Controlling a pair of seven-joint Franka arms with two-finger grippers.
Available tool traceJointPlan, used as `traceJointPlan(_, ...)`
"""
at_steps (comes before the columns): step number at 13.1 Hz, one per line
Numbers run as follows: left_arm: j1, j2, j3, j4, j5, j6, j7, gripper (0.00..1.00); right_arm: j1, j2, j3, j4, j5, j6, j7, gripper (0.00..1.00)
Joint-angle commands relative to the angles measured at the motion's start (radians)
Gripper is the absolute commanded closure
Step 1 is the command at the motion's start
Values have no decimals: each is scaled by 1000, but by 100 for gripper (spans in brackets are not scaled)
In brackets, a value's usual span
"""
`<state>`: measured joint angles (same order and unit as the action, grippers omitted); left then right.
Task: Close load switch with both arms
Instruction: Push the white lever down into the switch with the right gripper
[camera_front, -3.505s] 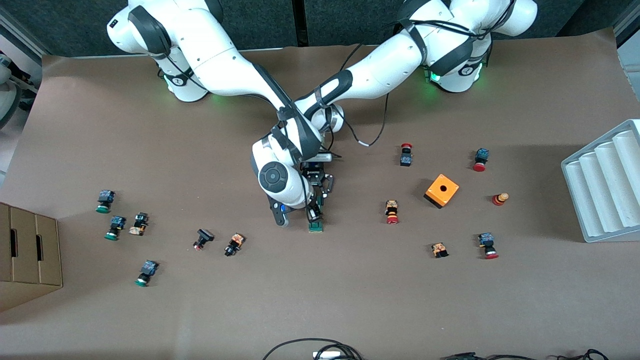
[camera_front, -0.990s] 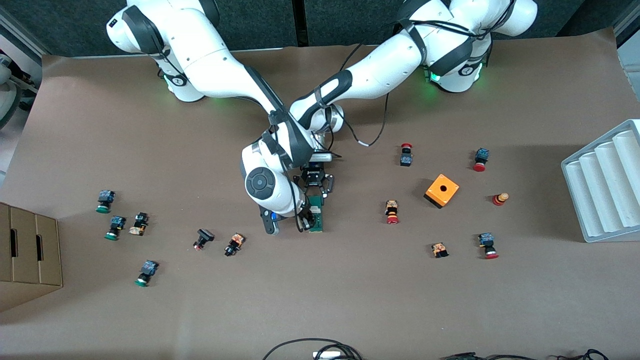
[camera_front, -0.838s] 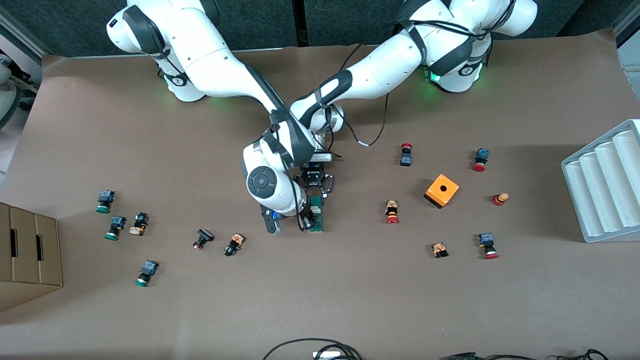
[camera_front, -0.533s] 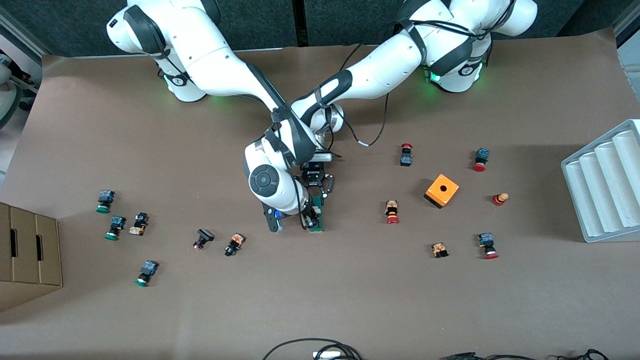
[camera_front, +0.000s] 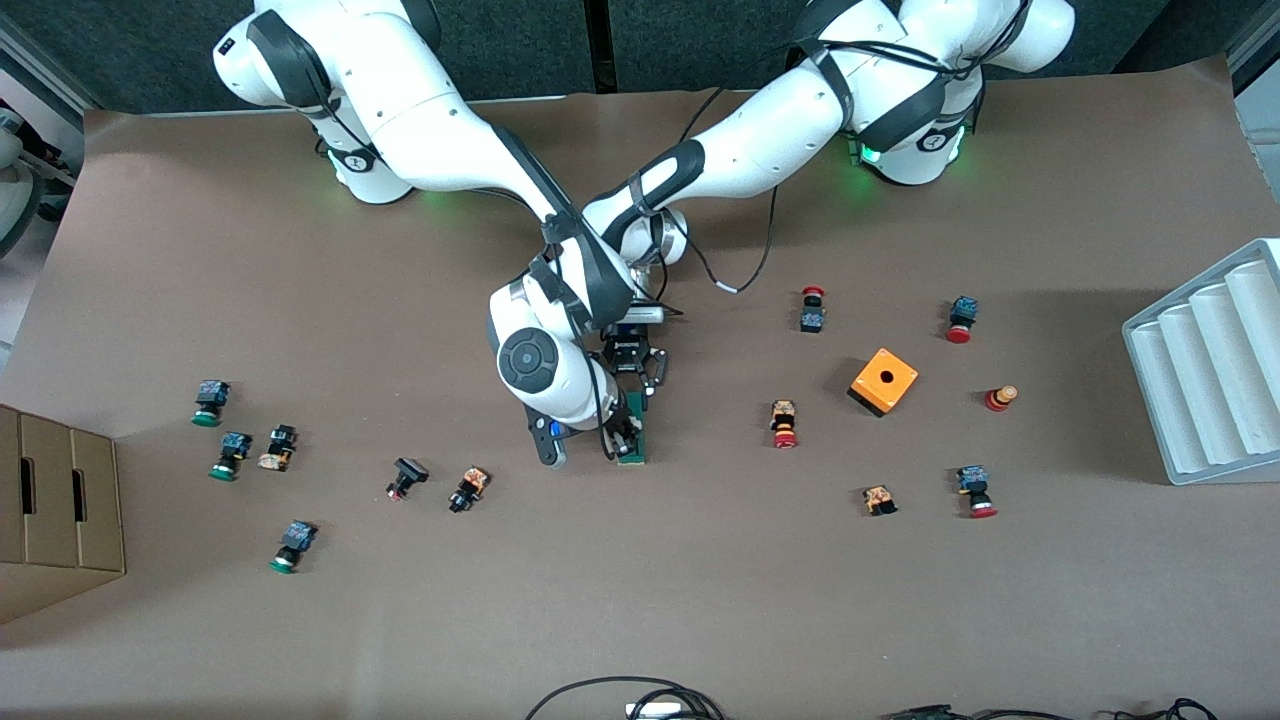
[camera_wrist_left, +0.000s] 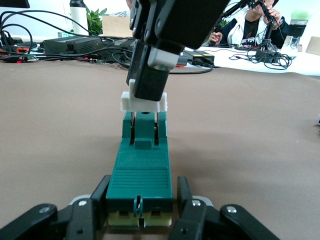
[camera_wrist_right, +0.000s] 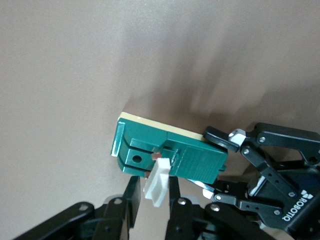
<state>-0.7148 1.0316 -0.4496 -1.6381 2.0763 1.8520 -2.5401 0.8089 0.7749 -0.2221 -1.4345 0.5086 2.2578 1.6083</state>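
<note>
The dark-green load switch (camera_front: 636, 430) lies on the brown table mid-way between the arms. My left gripper (camera_front: 634, 402) is shut on its end toward the robots' bases; in the left wrist view the fingers (camera_wrist_left: 102, 187) clamp the switch (camera_wrist_left: 142, 170) on both sides. My right gripper (camera_front: 622, 440) reaches down over the switch's other end. In the right wrist view my right gripper (camera_wrist_right: 154, 184) is closing on the white tab (camera_wrist_right: 157, 182), which stands up from the switch (camera_wrist_right: 185, 155). The left gripper (camera_wrist_right: 220, 160) also shows there.
Push buttons lie scattered: several (camera_front: 468, 489) toward the right arm's end, several (camera_front: 783, 424) toward the left arm's end. An orange cube box (camera_front: 883, 381) stands beside those. A cardboard box (camera_front: 60, 510) and a white ribbed rack (camera_front: 1215, 365) sit at the table's ends.
Since 3.5 s ago my right hand has shifted toward the right arm's end, uncovering more of the switch. In the last second it has edged slightly back. The left gripper has held still.
</note>
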Motion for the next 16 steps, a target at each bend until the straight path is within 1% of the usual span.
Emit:
traceJointPlan(1, -15, 28, 11, 30, -4, 6, -17, 42, -10, -6, 1, 14, 19, -7, 7, 72)
traceJointPlan(3, -15, 28, 11, 30, -4, 6, -17, 42, -13, -6, 1, 14, 19, -7, 7, 73)
traceJointPlan(5, -15, 28, 11, 30, -4, 6, -17, 42, -14, -6, 1, 14, 19, -7, 5, 79)
traceJointPlan(16, -15, 27, 11, 29, -4, 6, -17, 42, -37, 21, 1, 49, 25, 3, 5, 80)
